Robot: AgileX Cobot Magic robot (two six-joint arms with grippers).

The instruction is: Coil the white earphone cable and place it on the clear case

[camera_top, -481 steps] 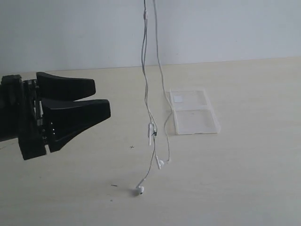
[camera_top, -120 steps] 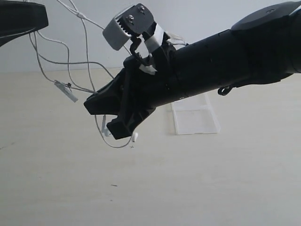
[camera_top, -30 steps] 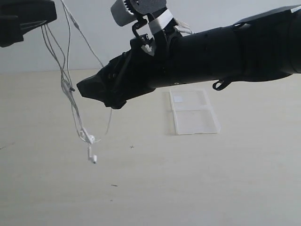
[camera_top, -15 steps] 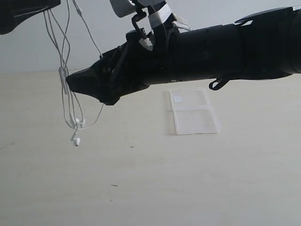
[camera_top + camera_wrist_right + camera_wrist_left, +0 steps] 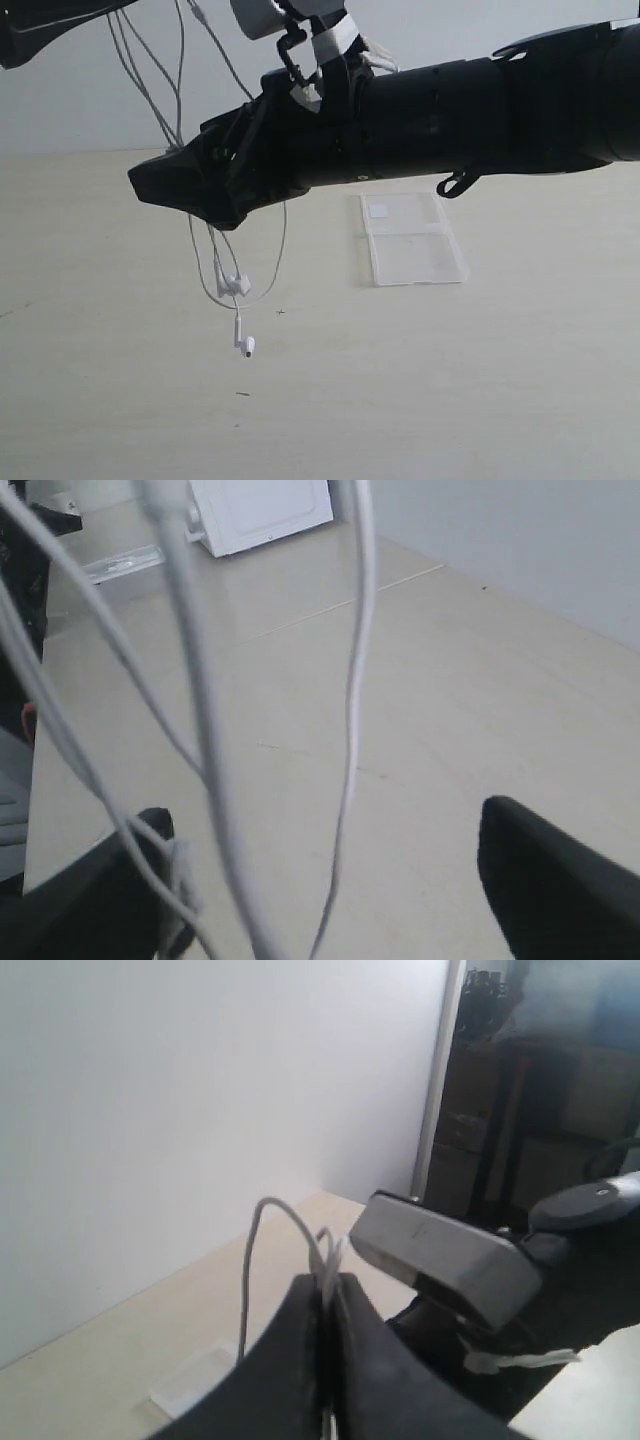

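Because my left jaws clamp the white earphone cable (image 5: 238, 285) while my right jaws gape round its strands, dangling 9 o'clock of the clear case (image 5: 412, 240), loops could slip off, uncoiling.

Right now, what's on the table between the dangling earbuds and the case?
Only bare table, bar a tiny dark speck; the exterior view shows it. The earbuds hang left of the case.
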